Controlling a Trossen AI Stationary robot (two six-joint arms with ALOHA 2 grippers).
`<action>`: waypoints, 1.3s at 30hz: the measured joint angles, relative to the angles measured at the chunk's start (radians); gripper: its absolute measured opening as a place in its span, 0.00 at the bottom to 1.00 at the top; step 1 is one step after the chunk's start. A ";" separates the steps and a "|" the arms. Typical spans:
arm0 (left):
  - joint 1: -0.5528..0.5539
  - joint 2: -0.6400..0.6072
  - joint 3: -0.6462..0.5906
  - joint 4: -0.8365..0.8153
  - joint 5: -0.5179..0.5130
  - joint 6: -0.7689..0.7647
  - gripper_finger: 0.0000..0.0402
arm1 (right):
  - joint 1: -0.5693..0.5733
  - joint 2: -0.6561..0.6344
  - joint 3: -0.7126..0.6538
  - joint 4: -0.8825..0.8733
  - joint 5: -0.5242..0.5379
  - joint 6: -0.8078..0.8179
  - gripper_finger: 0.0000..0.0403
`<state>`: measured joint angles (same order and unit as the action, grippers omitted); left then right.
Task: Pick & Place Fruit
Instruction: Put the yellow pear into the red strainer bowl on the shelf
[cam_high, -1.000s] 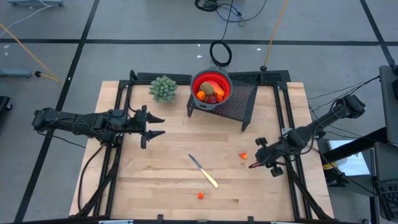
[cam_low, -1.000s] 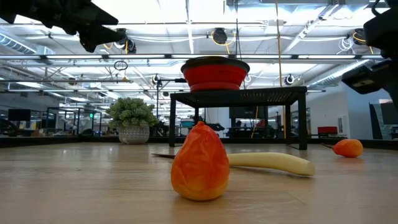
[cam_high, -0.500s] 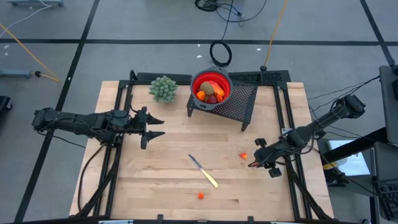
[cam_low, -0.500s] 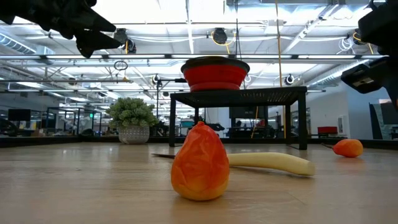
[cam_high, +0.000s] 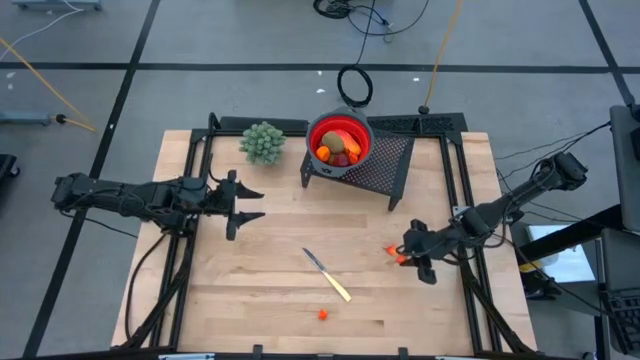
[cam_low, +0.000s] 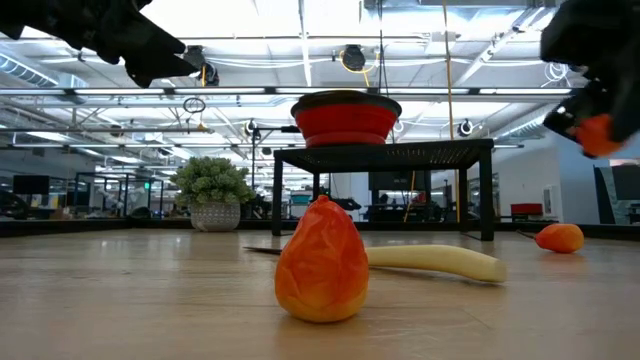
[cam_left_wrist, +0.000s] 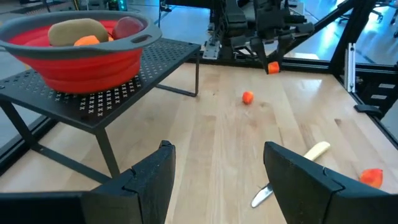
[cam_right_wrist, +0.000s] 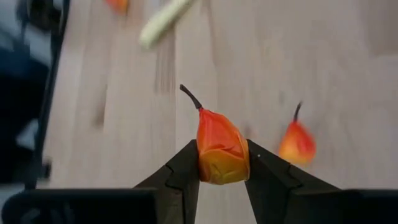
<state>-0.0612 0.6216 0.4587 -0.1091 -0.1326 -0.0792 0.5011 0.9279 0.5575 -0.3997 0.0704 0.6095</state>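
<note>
A small orange-red fruit (cam_right_wrist: 221, 146) with a dark stem (cam_right_wrist: 189, 98) sits in my right gripper (cam_right_wrist: 222, 158), which is shut on it above the table's right side (cam_high: 403, 257). It shows high up in the low view too, as the held fruit (cam_low: 597, 133). A second small orange fruit (cam_high: 391, 249) lies on the wood just beside it. A third (cam_high: 322, 314) lies near the front edge. Other fruit fills the red bowl (cam_high: 339, 128) on a black mesh rack (cam_high: 385, 165). My left gripper (cam_high: 255, 203) hovers open over the table's left side. My right gripper pinches the fruit's wide end (cam_right_wrist: 214, 169) between its two fingers, one on each side. The fingers slant down from the table's right side. The stem end points away from the gripper, and the fruit is lifted clear of the table.
A knife (cam_high: 328, 274) with a pale handle lies on the wood at the middle, between the two loose fruits. A small green plant (cam_high: 263, 142) stands at the far left of the rack. Bare wood lies in front of my left gripper.
My right gripper has rolled about its wrist with the fruit still between its fingers, so the orange fruit now shows in the low view where before only dark gripper showed. My left arm has kept still.
</note>
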 joint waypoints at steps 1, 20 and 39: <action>0.000 0.000 0.000 0.000 0.000 0.000 0.61 | 0.000 0.000 0.000 0.023 0.024 0.023 0.25; 0.000 0.000 0.000 0.001 0.000 0.121 0.61 | -0.101 0.079 0.000 0.955 0.408 -0.022 0.25; 0.000 0.000 0.000 0.002 0.000 0.135 0.61 | -0.241 0.202 0.000 1.380 0.406 -0.046 0.25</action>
<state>-0.0612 0.6216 0.4587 -0.1074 -0.1329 0.0555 0.2596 1.1297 0.5579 0.9805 0.4763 0.5632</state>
